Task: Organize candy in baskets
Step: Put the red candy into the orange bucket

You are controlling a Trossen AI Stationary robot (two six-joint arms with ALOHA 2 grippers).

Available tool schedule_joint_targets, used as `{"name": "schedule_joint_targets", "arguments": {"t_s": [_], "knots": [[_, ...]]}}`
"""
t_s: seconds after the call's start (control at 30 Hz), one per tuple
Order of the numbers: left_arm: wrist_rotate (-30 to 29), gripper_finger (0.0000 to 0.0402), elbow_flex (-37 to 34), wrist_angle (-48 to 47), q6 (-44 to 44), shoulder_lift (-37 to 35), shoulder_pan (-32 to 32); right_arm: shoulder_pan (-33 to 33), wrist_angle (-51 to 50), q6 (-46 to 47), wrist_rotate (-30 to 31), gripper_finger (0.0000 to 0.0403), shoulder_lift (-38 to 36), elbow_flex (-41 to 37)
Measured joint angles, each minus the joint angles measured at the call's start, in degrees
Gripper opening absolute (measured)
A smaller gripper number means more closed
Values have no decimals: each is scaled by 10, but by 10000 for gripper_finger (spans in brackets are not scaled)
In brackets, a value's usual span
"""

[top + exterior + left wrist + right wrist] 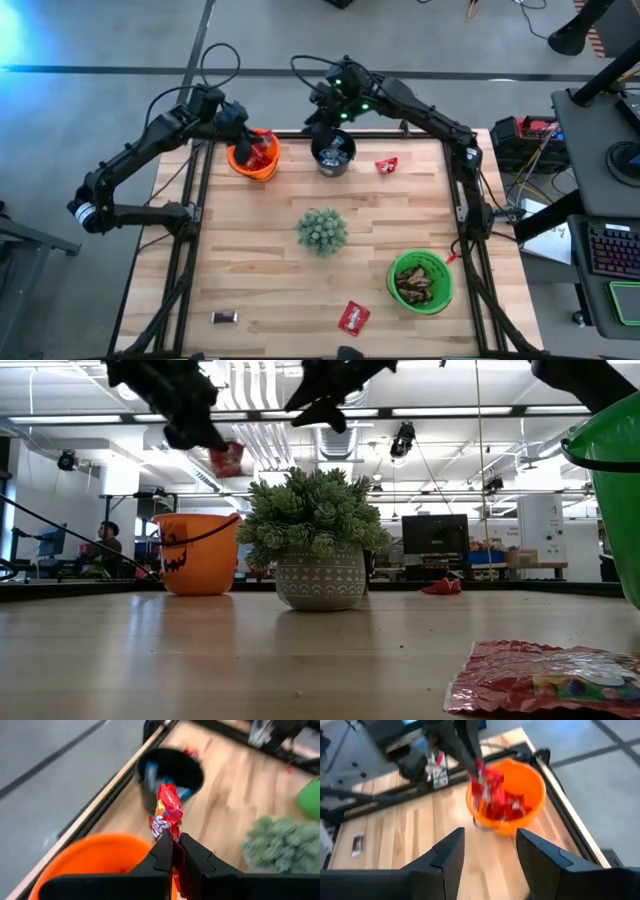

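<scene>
Holding 1 red candy (167, 812) over the orange basket (254, 157), the left gripper (176, 851) pinches; right gripper (489, 851) partly open; 3 baskets, black one's (333, 152) contents seemingly blue.

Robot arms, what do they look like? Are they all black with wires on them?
Mostly, yes. Both arms are dark and jointed, with black cables looping off them. The left arm has a pale band at its elbow. The right arm shows small green lights near its wrist. Each gripper has two dark, flat, blocky fingers.
</scene>
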Motion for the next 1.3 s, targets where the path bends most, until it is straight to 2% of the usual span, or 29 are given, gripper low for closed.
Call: {"name": "schedule_joint_targets", "arguments": {"t_s": [0.17,0.33,0.47,0.57,0.77,0.9,1.0,1.2,1.3], "knots": [[-30,0,0,-66,27,-2,2,-13,-109,-44,22,160,-34,0],[-88,0,0,-95,36,-2,4,-19,-214,-84,117,153,-57,0],[-95,0,0,-100,37,0,4,-22,-293,-106,185,153,-64,0],[-108,0,0,-107,37,4,4,-23,-332,-106,208,154,-64,0],[-137,0,0,-120,45,7,4,-24,-345,-97,221,152,-65,0],[-166,14,0,-124,44,7,4,-24,-345,-96,222,151,-65,0],[-167,34,0,-124,43,7,4,-25,-345,-85,227,152,-65,-1],[-167,90,0,-123,43,7,4,-27,-345,-85,298,159,-65,-1],[-167,115,0,-122,45,7,4,-33,-345,-83,301,162,-64,-1]]}}
